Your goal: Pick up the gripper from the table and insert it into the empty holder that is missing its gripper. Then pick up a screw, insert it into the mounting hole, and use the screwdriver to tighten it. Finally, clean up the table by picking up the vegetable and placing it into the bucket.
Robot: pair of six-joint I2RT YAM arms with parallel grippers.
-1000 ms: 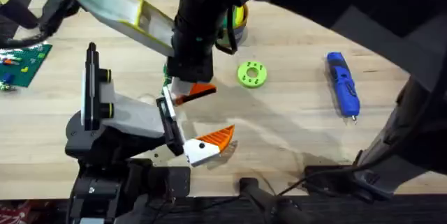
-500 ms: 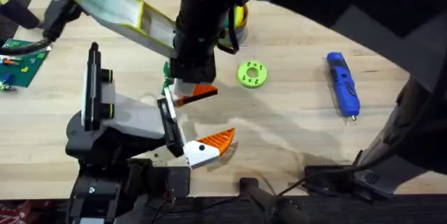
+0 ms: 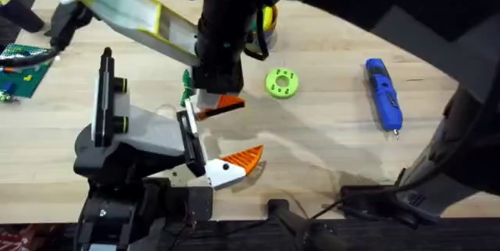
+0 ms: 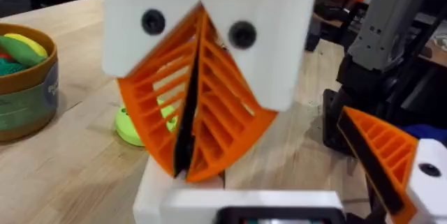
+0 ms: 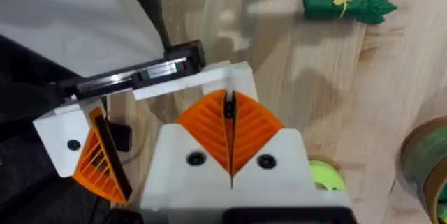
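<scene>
Hardly any shift since a second ago: the right pincer and the orange finger fitted on the left pincer have all but stayed put. That finger's long axis points right and a little away, well apart from the bare white holder, so the left pincer stands released. The right pincer is clenched, pads together, tips on the holder; I cannot tell if anything sits between them. Just beyond it lies the vegetable. Bare but for a green ring, the table spreads rightward to the screwdriver, whose tip points toward the near edge.
</scene>
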